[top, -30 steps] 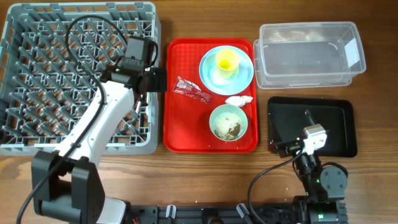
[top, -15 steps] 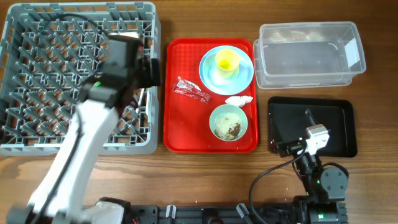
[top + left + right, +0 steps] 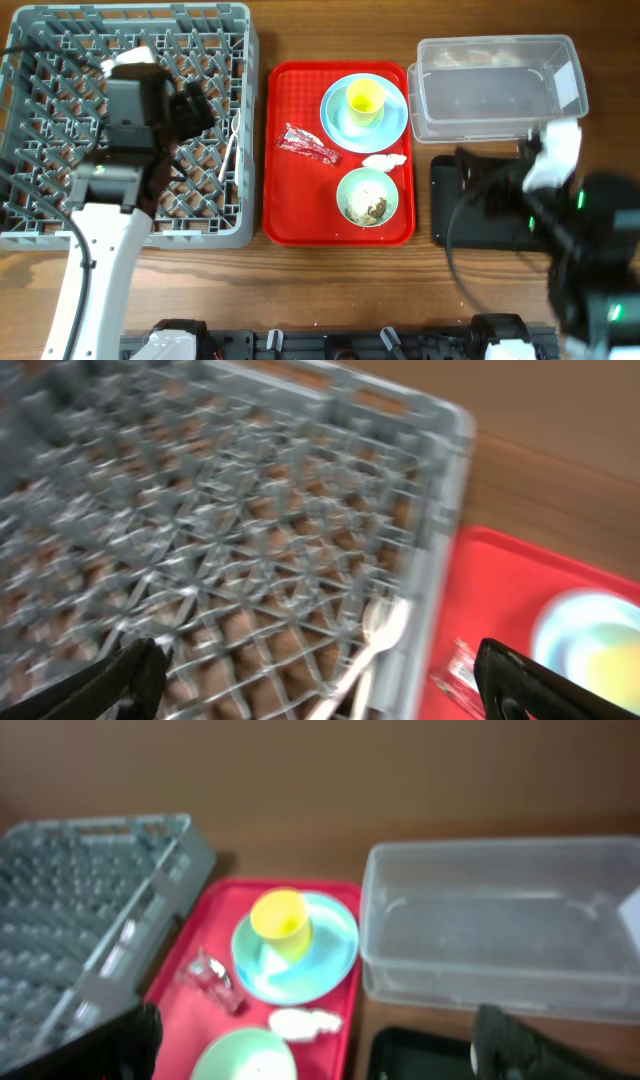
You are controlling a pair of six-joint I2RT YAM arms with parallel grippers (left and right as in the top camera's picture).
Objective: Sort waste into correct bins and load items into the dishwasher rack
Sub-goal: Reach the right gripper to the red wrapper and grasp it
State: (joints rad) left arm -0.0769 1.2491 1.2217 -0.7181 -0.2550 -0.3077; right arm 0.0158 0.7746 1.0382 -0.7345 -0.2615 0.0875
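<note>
Motion marks the overhead view: the left gripper has drawn back from the rack's right edge and now hovers over the grey dishwasher rack. The right gripper has lifted off its rest and is blurred above the black tray. The white spoon lies in the rack, just right of the left gripper.

In the left wrist view the fingers are spread wide and empty, with the spoon ahead between them.

In the right wrist view the jaws are likewise parted and bare. The yellow cup stands on the blue plate ahead, the napkin is nearer, and the clear tub sits to the right.
</note>
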